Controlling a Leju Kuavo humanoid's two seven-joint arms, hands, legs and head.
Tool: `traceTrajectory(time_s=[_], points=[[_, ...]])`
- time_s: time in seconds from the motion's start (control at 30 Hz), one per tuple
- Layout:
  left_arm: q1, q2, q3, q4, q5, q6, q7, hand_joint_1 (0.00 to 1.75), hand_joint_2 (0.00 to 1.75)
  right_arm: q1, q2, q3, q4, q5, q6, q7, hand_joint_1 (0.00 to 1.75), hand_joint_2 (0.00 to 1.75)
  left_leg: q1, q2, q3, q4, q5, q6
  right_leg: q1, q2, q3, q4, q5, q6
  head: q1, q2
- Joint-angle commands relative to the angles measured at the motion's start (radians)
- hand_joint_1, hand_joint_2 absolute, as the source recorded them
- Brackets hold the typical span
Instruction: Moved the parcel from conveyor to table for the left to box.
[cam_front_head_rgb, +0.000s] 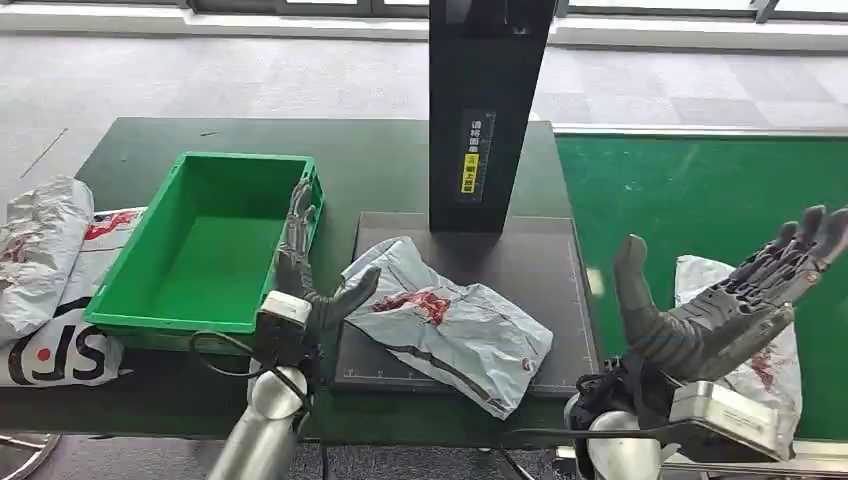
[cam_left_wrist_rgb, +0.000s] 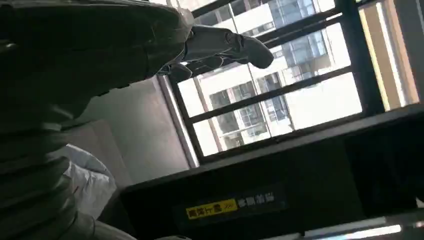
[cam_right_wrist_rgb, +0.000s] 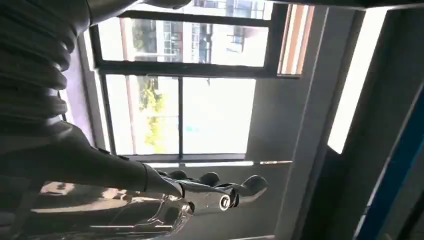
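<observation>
On the dark green counter (cam_front_head_rgb: 390, 165), a grey parcel (cam_front_head_rgb: 450, 325) with red print lay crumpled on a dark mat (cam_front_head_rgb: 540, 270) toward the counter's near edge, at the foot of a black upright column (cam_front_head_rgb: 488, 110) bearing a yellow and white label. Just beside the parcel, the left hand (cam_front_head_rgb: 305, 275) stood upright between it and the green bin (cam_front_head_rgb: 205, 245), holding nothing: its fingers (cam_front_head_rgb: 298, 215) were stretched apart and pointing up along the bin's right wall, while the thumb reached toward the parcel's near-left corner, whether touching it or just short of it could not be told. The bin sat empty on the counter's left half. Off the counter's right edge, over the bright green conveyor (cam_front_head_rgb: 700, 200), the right hand (cam_front_head_rgb: 725, 305) was raised palm-up with fingers (cam_front_head_rgb: 810, 235) spread wide and thumb standing apart, gripping nothing. A second grey parcel (cam_front_head_rgb: 770, 370) lay on the conveyor behind that hand. More grey bags (cam_front_head_rgb: 45, 270) were heaped at the counter's left edge. From the left wrist view the left hand's fingers (cam_left_wrist_rgb: 240, 47) showed extended against bright windows (cam_left_wrist_rgb: 280, 100).
</observation>
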Motion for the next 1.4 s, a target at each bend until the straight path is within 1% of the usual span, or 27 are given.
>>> traceTrajectory(time_s=[0.03,0.13,0.23,0.3,0.33,0.37,0.7,0.8,0.83,0.87,1.0,1.1,1.13,1.17,1.23,1.4], points=[[-0.104,0.023,-0.148,0.239,-0.049,-0.023,0.02,0.0,1.75,-0.025,-0.029,-0.033,0.095,-0.033,0.001,0.0,0.0,1.75,0.001,-0.001,0.003,-0.003,0.001,0.0,0.001,-0.001,0.004,-0.004,0.001,0.0,0.0,0.0],[-0.119,0.019,-0.153,0.262,-0.059,-0.036,0.018,0.0,1.75,-0.029,-0.027,-0.03,0.098,-0.036,0.001,0.0,0.0,1.75,0.001,-0.001,0.002,-0.002,0.001,-0.001,0.001,-0.001,0.002,-0.002,0.0,-0.001,0.0,0.0],[-0.143,0.019,-0.174,0.305,-0.081,-0.089,0.041,0.0,1.75,-0.04,-0.025,-0.03,0.111,-0.041,0.001,0.0,0.0,1.75,0.001,-0.001,0.004,-0.003,0.001,-0.001,0.001,-0.001,0.004,-0.003,0.001,-0.001,0.0,0.0],[-0.145,0.018,-0.174,0.312,-0.084,-0.092,0.043,0.0,1.75,-0.04,-0.025,-0.03,0.112,-0.041,0.001,0.0,0.0,1.75,0.0,0.0,0.002,-0.001,0.001,-0.001,0.0,0.0,0.002,-0.001,0.0,0.0,0.0,0.0],[-0.145,0.018,-0.174,0.312,-0.084,-0.092,0.043,0.0,1.75,-0.04,-0.025,-0.03,0.112,-0.041,0.001,0.0,0.0,1.75,0.001,-0.001,0.005,-0.004,0.002,-0.001,0.001,-0.001,0.006,-0.005,0.002,-0.001,0.0,0.0],[-0.145,0.018,-0.174,0.312,-0.084,-0.092,0.043,0.0,1.75,-0.04,-0.025,-0.03,0.112,-0.041,0.001,0.0,0.0,1.75,0.001,0.0,0.002,-0.002,0.001,0.0,0.001,0.0,0.002,-0.002,0.001,0.0,0.0,0.0],[-0.15,0.018,-0.178,0.327,-0.091,-0.098,0.046,0.0,1.75,-0.039,-0.025,-0.03,0.111,-0.042,0.001,0.0,0.0,1.75,0.0,0.001,0.002,-0.002,0.001,-0.001,0.0,0.001,0.002,-0.001,0.0,-0.001,0.0,0.0],[-0.177,0.008,-0.188,0.397,-0.158,-0.053,0.066,0.0,1.75,-0.034,-0.018,-0.042,0.11,-0.033,0.008,0.0,0.0,1.75,0.001,0.0,0.001,-0.001,0.001,-0.001,0.001,0.0,0.002,-0.001,0.0,-0.001,0.0,0.0],[-0.183,0.006,-0.187,0.412,-0.174,-0.04,0.07,0.0,1.75,-0.033,-0.016,-0.047,0.11,-0.031,0.013,0.0,0.0,1.75,0.001,-0.001,0.003,-0.003,0.001,-0.001,0.001,-0.001,0.004,-0.004,0.001,-0.001,0.0,0.0],[-0.201,-0.001,-0.193,0.457,-0.205,-0.022,0.08,0.0,1.75,-0.03,-0.009,-0.058,0.109,-0.025,0.022,0.0,0.0,1.75,0.001,-0.001,0.001,-0.001,0.001,-0.001,0.001,-0.001,0.002,-0.002,0.0,0.0,0.0,0.0],[-0.245,-0.016,-0.213,0.567,-0.285,0.006,0.108,0.0,1.75,-0.027,0.003,-0.078,0.107,-0.014,0.034,0.0,0.0,1.75,0.001,-0.002,0.002,-0.002,0.001,0.0,0.001,-0.002,0.003,-0.002,0.001,-0.001,0.0,0.0],[-0.265,-0.027,-0.214,0.613,-0.319,0.022,0.119,0.0,1.75,-0.025,0.006,-0.084,0.102,-0.011,0.037,0.0,0.0,1.75,0.0,-0.001,0.001,-0.001,0.001,0.0,0.0,-0.001,0.002,-0.001,0.0,0.0,0.0,0.0],[-0.274,-0.029,-0.216,0.629,-0.338,0.032,0.13,0.0,1.75,-0.025,0.002,-0.081,0.1,-0.008,0.037,0.0,0.0,1.75,0.001,-0.001,0.001,-0.001,0.001,-0.001,0.001,0.0,0.001,-0.001,0.0,0.0,0.0,0.0],[-0.299,-0.029,-0.242,0.66,-0.411,0.07,0.181,0.0,1.75,-0.027,-0.009,-0.071,0.093,-0.008,0.02,0.0,0.0,1.75,0.001,-0.001,0.002,-0.002,0.001,-0.001,0.001,-0.001,0.003,-0.002,0.001,-0.001,0.0,0.0],[-0.323,-0.043,-0.236,0.691,-0.448,0.085,0.196,0.0,1.75,-0.03,-0.017,-0.063,0.089,-0.015,0.004,0.0,0.0,1.75,0.001,-0.002,0.001,-0.002,0.001,-0.001,0.001,-0.001,0.002,-0.002,0.001,-0.001,0.0,0.0],[-0.356,-0.053,-0.241,0.701,-0.536,0.103,0.251,0.0,1.75,-0.037,0.009,-0.091,0.052,0.012,0.026,0.0,0.0,1.75,0.0,0.0,0.0,0.0,0.0,-0.001,0.001,0.0,0.001,0.0,0.0,0.0,0.0,0.0]])
